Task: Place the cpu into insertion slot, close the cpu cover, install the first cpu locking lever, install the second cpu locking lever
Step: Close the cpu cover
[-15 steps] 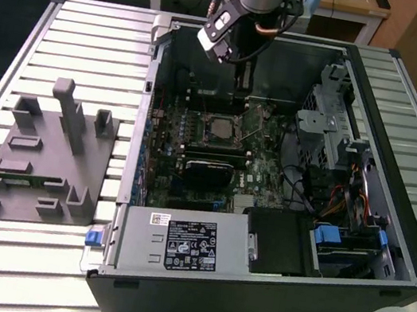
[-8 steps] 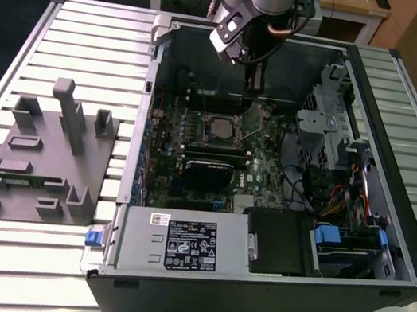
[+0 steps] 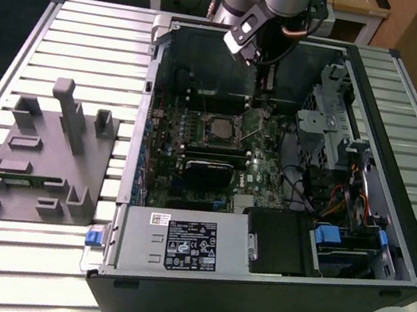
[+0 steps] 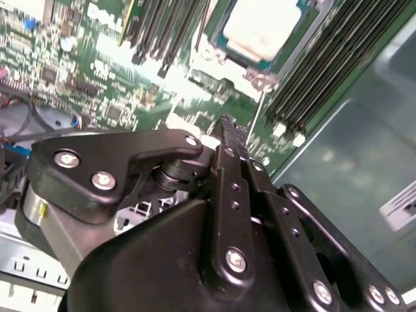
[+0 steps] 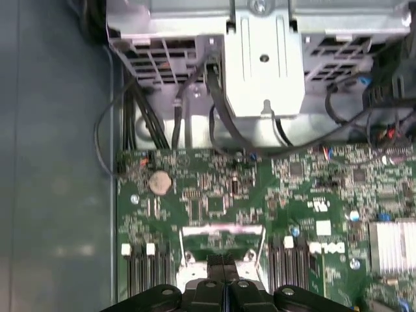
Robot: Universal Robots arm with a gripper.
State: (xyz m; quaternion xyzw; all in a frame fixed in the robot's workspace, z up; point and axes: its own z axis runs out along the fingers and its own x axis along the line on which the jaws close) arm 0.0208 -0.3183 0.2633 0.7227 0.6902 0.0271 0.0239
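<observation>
The open computer case [image 3: 395, 197] lay on its side on the slatted tabletop [image 3: 92, 38], with the arm reaching down into it from the top of the exterior view. The fingers [image 5: 218, 265] were pressed together, tip against tip, with nothing visible between them, so they gripped no part. In the exterior view they hung just above the green circuit board [image 3: 266, 170], close to the socket [image 3: 206, 126] but apparently not touching it. The governing relation was as follows: the socket lay to the exterior view's left of the fingertips and slightly nearer the camera. The fingers therefore stood off its edge on the exterior view's right rather than over its centre. The chip [image 4: 263, 26] sat in the socket, its pale face showing through the window of the cover [image 5: 221, 233], which appeared to lie flat over it. In the first wrist view the silver band of the cover lay directly ahead of the closed fingertips, square to the seam between them. In the second wrist view a thin wire lever [image 4: 261, 107] ran from the socket corner toward the fingertips, its long axis roughly square to the socket's near edge. Whether it was latched could not be determined. A grey fixture block [image 3: 46, 160] stood well apart on the tabletop, at the exterior view's left.
</observation>
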